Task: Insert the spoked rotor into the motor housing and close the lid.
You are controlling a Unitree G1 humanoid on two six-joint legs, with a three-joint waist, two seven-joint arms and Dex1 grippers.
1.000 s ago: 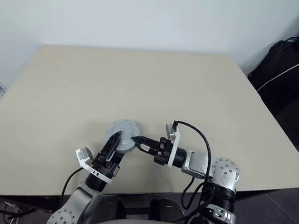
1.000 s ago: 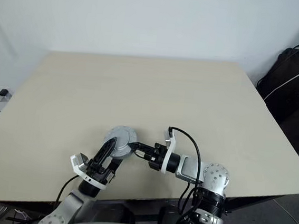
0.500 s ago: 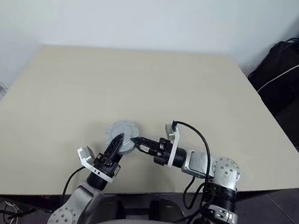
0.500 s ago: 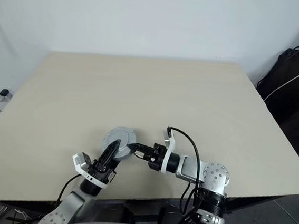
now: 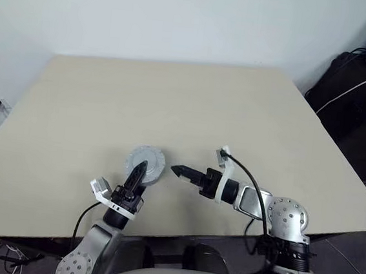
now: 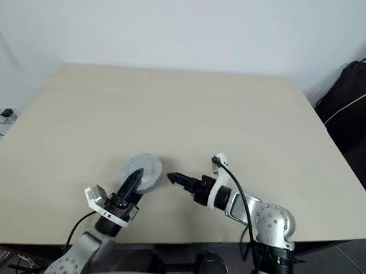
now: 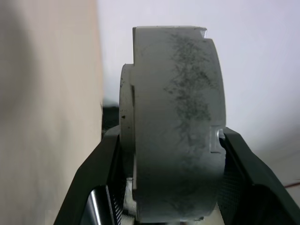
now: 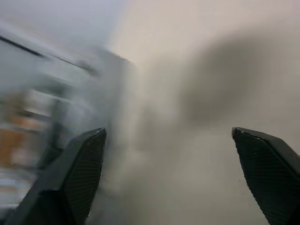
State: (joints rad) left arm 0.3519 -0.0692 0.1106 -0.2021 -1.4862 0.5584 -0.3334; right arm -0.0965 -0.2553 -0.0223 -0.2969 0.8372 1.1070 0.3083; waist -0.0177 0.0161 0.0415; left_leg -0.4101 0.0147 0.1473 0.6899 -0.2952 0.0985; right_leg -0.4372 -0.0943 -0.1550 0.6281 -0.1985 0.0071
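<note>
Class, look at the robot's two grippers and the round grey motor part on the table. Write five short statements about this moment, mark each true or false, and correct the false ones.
1. The left gripper is shut on the round silver-grey closed motor housing. True.
2. The right gripper also clamps the housing. False: it is apart from the housing, with table showing between them.
3. The right gripper's fingers stand wide open. True.
4. The housing lies flat and untouched in the middle of the beige table. False: it sits between the left gripper's fingers near the table's front edge.
5. A black bag stands on the table. False: it stands beside the table, on the robot's right.
</note>
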